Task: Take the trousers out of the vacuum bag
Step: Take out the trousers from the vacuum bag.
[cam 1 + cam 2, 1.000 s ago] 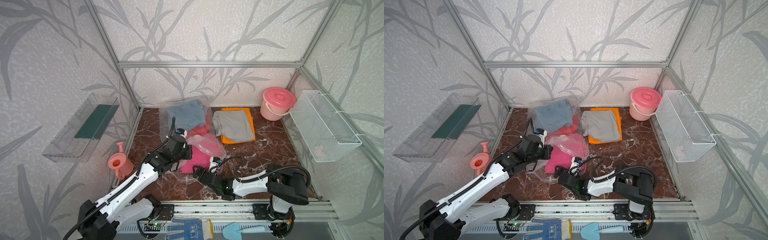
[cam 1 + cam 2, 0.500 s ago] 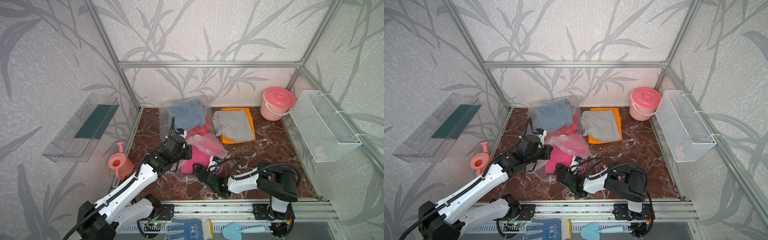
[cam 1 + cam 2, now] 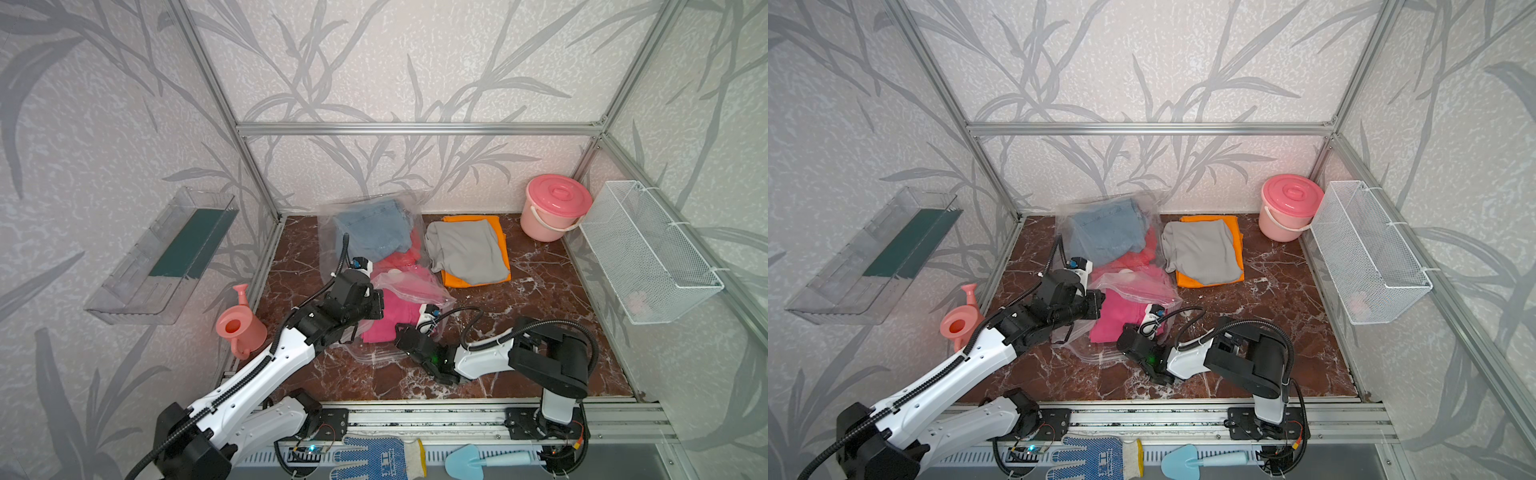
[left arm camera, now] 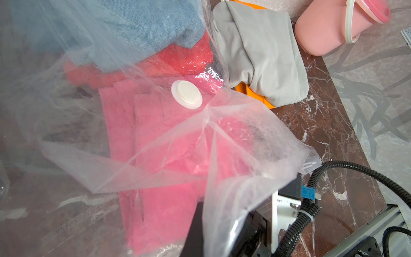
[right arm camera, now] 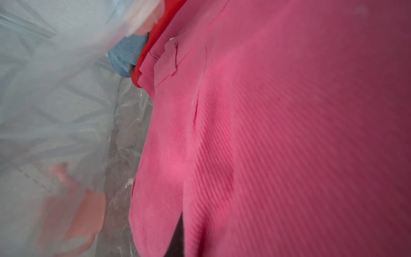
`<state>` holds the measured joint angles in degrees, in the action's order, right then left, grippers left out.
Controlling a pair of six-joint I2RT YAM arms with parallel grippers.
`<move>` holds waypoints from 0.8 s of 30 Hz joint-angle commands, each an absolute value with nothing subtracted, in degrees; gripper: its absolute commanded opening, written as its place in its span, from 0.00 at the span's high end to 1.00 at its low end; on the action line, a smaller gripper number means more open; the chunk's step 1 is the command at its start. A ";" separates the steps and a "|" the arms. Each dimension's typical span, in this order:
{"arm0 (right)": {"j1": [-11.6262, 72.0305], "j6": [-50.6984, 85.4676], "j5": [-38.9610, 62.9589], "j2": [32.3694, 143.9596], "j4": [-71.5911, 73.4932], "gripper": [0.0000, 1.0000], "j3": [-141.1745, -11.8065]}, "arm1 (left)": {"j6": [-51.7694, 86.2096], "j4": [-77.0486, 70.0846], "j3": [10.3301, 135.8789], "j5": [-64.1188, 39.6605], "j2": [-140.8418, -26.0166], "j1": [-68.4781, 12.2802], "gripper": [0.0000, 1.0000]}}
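Observation:
The clear vacuum bag [image 3: 411,286] [image 3: 1133,286] lies at the middle left of the floor, its white valve [image 4: 186,94] on top. Inside it are blue denim trousers [image 3: 374,232], red ones [image 4: 178,60] and hot pink ones [image 3: 390,320] [image 3: 1121,316] [image 5: 289,133]. My left gripper [image 3: 376,305] [image 4: 220,233] is shut on the bag's upper film and holds it raised. Reaching into the bag's mouth, my right gripper [image 3: 401,332] [image 5: 178,240] is shut on the near edge of the hot pink trousers. Grey trousers [image 3: 465,249] lie on orange ones [image 3: 473,278] outside the bag, to its right.
A pink lidded bucket [image 3: 557,208] stands in the back right corner below a white wire basket [image 3: 648,253]. A pink watering can [image 3: 241,328] sits by the left wall, under a clear wall tray [image 3: 166,253]. A dotted glove [image 3: 378,457] and a blue trowel [image 3: 482,461] lie on the front rail.
My right gripper has pushed a little further into the bag's mouth and closed on the hot pink cloth. The left arm still holds the film up in the same place.

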<state>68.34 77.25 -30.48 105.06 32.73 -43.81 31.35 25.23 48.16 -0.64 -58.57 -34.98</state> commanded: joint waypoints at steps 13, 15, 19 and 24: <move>76.94 84.40 -29.97 95.34 29.36 0.93 -34.48 | 32.70 24.30 47.23 1.56 -57.83 -34.92 1.00; 76.95 87.06 -30.21 96.73 31.88 0.89 -32.26 | 32.78 24.25 47.24 1.41 -57.74 -34.90 1.00; 76.47 89.19 -30.50 99.98 37.67 0.57 -29.78 | 32.62 24.83 47.42 1.49 -57.83 -34.95 1.00; 76.14 89.35 -31.14 101.16 40.47 0.39 -29.09 | 32.61 25.14 47.58 1.72 -57.68 -34.94 1.00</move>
